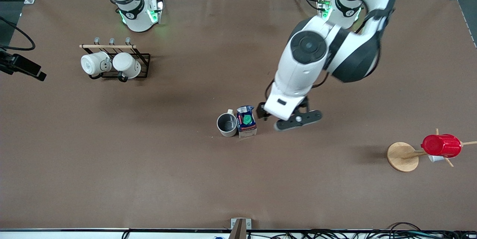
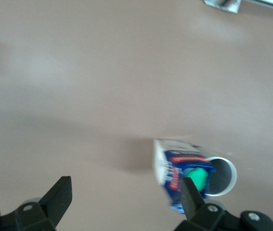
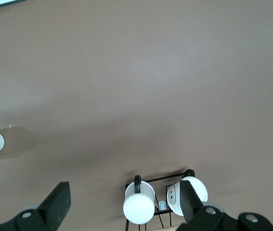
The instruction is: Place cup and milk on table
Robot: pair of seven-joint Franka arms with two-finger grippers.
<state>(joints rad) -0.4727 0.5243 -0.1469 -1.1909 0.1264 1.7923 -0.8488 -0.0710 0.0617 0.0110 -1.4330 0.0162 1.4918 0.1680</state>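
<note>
- Milk [image 1: 246, 121] stands upright on the table [image 1: 149, 179] near its middle, green cap up, touching or just beside the cup [image 1: 227, 124]; whether they actually touch cannot be told.
- Cup sits upright on the side of the carton toward the right arm's end of the table, grey inside showing; its lettering cannot be read, and only a bit of handle peeks out at its rim.
- Left gripper [image 2: 124, 204] hovers well above the table just beside the milk, toward the left arm's end; fingers [image 2: 59, 195] spread wide with nothing between them. In the front view the arm's own wrist covers most of it.
- In the left wrist view the carton [image 2: 175, 175] is blurred and hides part of the cup [image 2: 221, 175].
- Right gripper [image 3: 122, 204] is partly cut off at the left edge of the front view, with that arm's base showing at the top; its wrist view shows the fingers [image 3: 57, 202] wide apart and empty, above the table.
- Two white mugs [image 1: 110, 64] hang on a black rack [image 1: 143, 62], partly cut off in the right wrist view.
- Red cup [image 1: 441, 145] rests on a wooden stand [image 1: 400, 156], hiding most of a small white thing beneath it.
</note>
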